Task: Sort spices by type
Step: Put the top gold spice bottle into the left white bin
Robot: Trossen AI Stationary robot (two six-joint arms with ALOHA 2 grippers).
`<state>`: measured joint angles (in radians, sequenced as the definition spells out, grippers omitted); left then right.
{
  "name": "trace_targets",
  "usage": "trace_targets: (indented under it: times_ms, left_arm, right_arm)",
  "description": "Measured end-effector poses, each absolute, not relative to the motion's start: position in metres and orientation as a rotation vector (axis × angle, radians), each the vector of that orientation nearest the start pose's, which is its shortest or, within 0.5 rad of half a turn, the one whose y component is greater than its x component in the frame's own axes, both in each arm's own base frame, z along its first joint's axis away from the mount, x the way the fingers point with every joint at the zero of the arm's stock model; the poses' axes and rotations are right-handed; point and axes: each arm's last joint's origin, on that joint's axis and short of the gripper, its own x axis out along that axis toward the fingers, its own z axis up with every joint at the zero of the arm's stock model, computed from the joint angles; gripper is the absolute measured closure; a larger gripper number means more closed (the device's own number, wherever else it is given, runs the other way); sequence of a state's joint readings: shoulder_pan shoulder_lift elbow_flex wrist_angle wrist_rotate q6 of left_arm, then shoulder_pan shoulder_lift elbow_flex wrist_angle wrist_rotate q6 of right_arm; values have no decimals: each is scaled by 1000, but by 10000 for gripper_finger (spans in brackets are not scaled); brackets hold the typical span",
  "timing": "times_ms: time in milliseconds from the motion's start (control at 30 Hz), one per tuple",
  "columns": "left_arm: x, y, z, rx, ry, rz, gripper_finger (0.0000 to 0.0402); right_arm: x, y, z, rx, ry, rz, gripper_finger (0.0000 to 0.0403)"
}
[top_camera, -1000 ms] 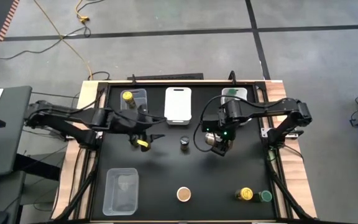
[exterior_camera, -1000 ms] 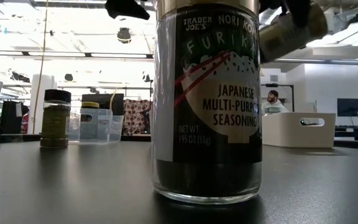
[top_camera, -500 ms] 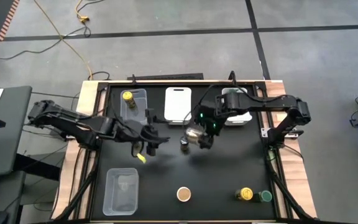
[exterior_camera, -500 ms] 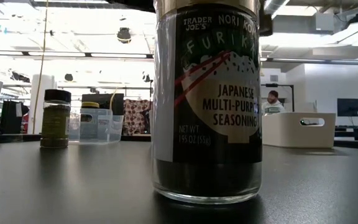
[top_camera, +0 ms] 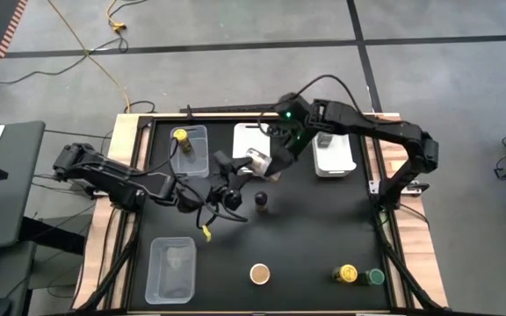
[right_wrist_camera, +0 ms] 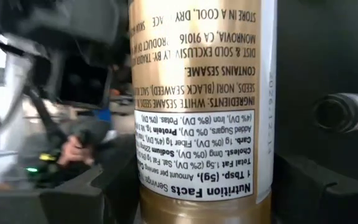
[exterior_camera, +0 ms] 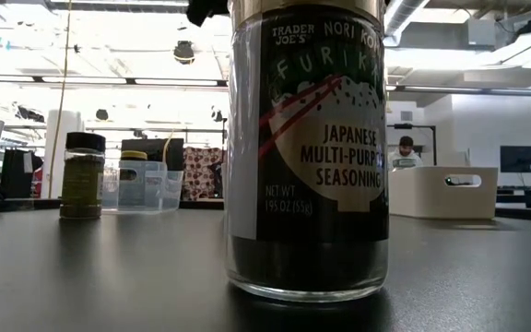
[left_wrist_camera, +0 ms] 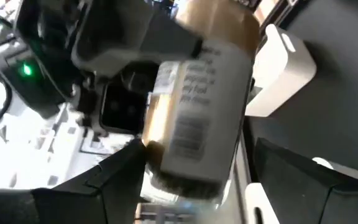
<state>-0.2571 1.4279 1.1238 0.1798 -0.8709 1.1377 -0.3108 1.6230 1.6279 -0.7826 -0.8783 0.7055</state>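
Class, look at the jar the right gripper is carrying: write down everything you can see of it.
The jar is a small round spice jar of clear material with a gold-tan label printed with nutrition facts, ingredients and a barcode. It is lifted clear of the table, tilted, clamped in the right gripper near the front edge of the white object in the middle. The left gripper is close beside it, open and not touching it.

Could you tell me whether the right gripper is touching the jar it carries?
Touching. The right wrist view shows the jar clamped between the right gripper's dark fingers; the high view shows it carried above the table.
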Motion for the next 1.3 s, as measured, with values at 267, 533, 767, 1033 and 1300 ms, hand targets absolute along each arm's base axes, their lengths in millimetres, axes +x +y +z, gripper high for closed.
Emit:
trace_targets:
  times_ms: [267, 533, 767, 1033, 1300]
  left_arm:
    - [326, -47, 342, 1242, 459, 528, 116]
    - [328, -38, 343, 1243, 447, 520, 116]
    - [329, -33, 344, 1331, 444, 477, 115]
    - [330, -33, 344, 1267, 413, 458, 115]
    - [329, -38, 343, 1218, 388, 449, 115]
  right_arm:
    - [330, -88, 369, 1151, 833, 350, 103]
    - [330, -87, 370, 1152, 831, 378, 103]
    - [330, -85, 371, 1157, 837, 416, 103]
    - [330, -84, 371, 1160, 843, 431, 103]
    - [330, -84, 371, 1158, 843, 437, 103]
